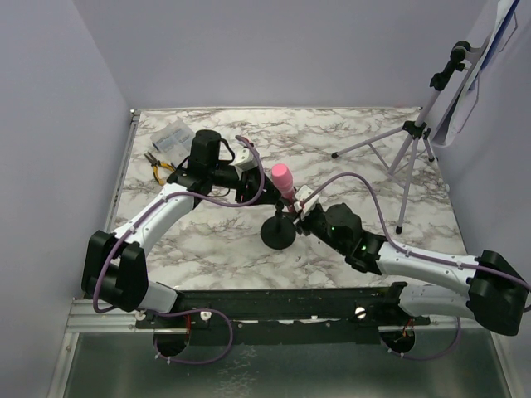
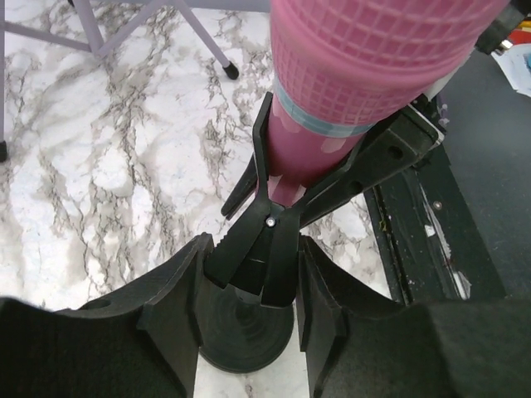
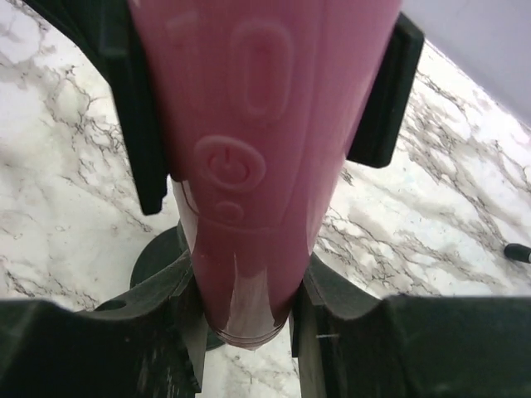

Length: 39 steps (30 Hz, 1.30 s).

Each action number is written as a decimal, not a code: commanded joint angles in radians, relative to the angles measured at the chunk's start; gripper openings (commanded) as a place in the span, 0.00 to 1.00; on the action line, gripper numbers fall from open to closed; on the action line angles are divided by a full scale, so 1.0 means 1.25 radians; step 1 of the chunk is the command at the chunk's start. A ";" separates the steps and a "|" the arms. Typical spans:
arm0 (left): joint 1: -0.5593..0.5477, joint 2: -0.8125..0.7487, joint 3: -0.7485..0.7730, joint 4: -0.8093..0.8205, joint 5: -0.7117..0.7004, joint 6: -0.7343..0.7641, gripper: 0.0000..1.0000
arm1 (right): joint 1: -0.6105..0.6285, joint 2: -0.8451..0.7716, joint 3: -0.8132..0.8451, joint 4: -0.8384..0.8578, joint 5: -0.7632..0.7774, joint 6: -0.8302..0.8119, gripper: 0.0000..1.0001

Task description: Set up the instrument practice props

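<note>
The pink microphone (image 1: 282,177) stands tilted in the clip (image 2: 274,224) of the small black mic stand, whose round base (image 1: 278,235) rests mid-table. My left gripper (image 2: 253,259) straddles the clip's two black levers, both fingers against them. My right gripper (image 3: 245,282) is shut on the microphone's (image 3: 249,124) lower end, with the base (image 3: 158,257) showing behind it. In the top view the left gripper (image 1: 264,195) comes in from the left and the right gripper (image 1: 299,206) from the right. The music stand's silver tripod (image 1: 408,137) stands at the back right, with white pages (image 1: 489,50) on its desk.
Orange-handled pliers (image 1: 158,166) and a clear plastic box (image 1: 174,138) lie at the back left. Tripod legs (image 2: 91,33) reach onto the marble beyond the mic stand. A black rail (image 1: 290,303) runs along the near edge. Lavender walls close in both sides.
</note>
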 commanded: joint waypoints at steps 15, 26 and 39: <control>-0.028 -0.003 0.021 0.052 -0.007 -0.085 0.85 | 0.005 -0.085 -0.172 0.197 0.057 0.307 1.00; -0.061 0.003 0.013 0.101 -0.021 -0.163 0.70 | 0.004 0.068 -0.368 0.667 0.086 0.475 1.00; -0.063 -0.027 0.002 0.106 -0.040 -0.155 0.36 | 0.005 0.531 -0.308 1.091 -0.012 0.398 0.88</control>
